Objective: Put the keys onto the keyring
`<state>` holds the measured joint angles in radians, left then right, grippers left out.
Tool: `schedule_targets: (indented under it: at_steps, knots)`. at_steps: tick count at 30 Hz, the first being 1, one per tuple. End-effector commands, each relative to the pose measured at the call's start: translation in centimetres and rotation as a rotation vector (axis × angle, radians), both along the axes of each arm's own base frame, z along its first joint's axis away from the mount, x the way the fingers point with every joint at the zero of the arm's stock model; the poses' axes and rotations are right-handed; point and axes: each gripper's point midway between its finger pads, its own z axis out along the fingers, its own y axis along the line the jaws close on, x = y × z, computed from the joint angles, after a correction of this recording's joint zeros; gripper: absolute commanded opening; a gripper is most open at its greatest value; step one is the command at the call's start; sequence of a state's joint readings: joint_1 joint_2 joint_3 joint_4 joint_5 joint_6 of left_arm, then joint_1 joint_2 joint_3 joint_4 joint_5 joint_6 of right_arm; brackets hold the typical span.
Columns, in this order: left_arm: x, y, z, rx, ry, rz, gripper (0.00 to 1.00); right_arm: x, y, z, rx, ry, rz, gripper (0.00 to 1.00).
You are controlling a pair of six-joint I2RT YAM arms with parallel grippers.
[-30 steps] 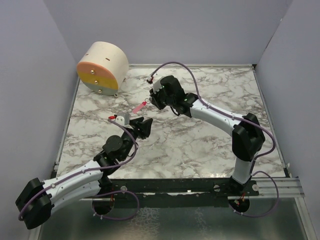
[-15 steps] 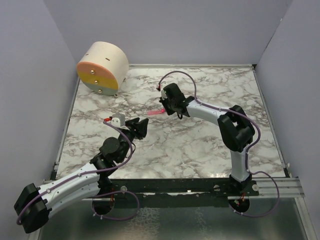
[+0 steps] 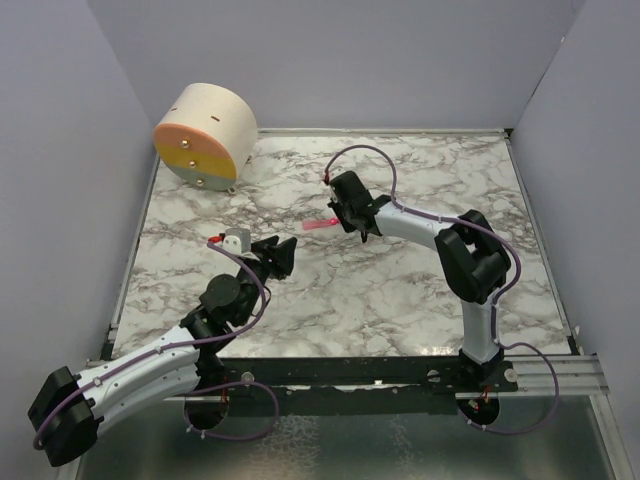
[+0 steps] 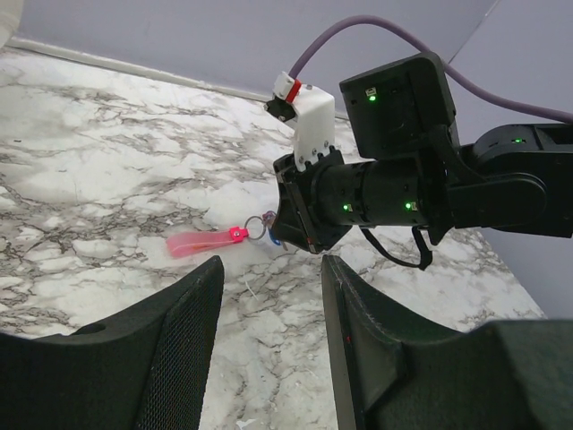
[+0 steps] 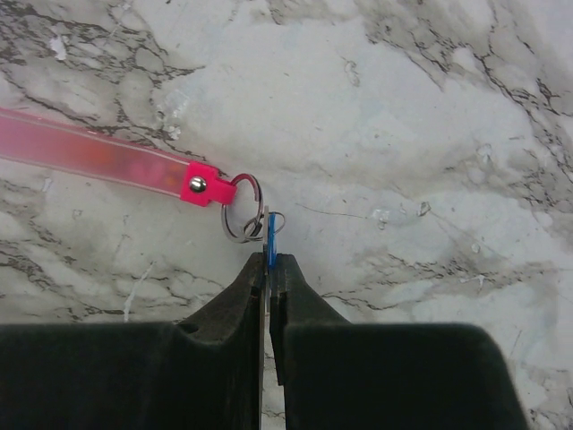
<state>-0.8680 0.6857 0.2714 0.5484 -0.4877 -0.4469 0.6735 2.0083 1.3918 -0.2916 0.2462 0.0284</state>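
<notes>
Cream drum lies sideways — far-left on the marble table.

The bench is white marble with grey veins, framed by a thin metal rim. A cream drum with an orange and yellow face rests tipped on its side at the far left corner. Near the middle a slim pink strap lies flat on the marble, with the keyring at its riveted end.
</notes>
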Motion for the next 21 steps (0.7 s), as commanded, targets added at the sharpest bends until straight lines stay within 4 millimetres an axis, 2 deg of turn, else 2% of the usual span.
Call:
schedule_targets:
  at_steps: [1,3,6,8,10,14,17,21]
  knots:
    - [0.1,0.5,-0.5,0.003,0.008,0.028,0.49,1.1,-2.5,1.4,-0.083,-0.062,-0.094,0.04]
    - [0.2,0.5,-0.6,0.008,0.009,0.031,0.49,1.3,-3.5,1.5,-0.126,-0.074,-0.139,0.1]
    - [0.2,0.6,-0.6,0.008,0.009,0.031,0.49,1.7,-6.0,2.3,-0.22,-0.12,-0.265,0.43]
    - [0.2,0.6,-0.6,0.009,0.01,0.032,0.49,1.7,-7.6,3.2,-0.267,-0.154,-0.343,0.59]
    - [0.2,0.5,-0.6,0.008,0.01,0.031,0.49,1.4,-8.7,4.3,-0.283,-0.18,-0.397,0.63]
    - [0.3,0.4,-0.5,0.009,0.014,0.029,0.49,0.6,-9.1,6.8,-0.201,-0.22,-0.436,0.65]
    - [0.4,0.2,-0.3,0.0,0.025,0.027,0.5,-0.4,-8.9,9.2,-0.073,-0.257,-0.435,0.65]
    - [0.6,-0.1,-0.5,0.005,0.056,0.032,0.53,-2.7,-8.4,12.4,0.153,-0.307,-0.401,0.65]
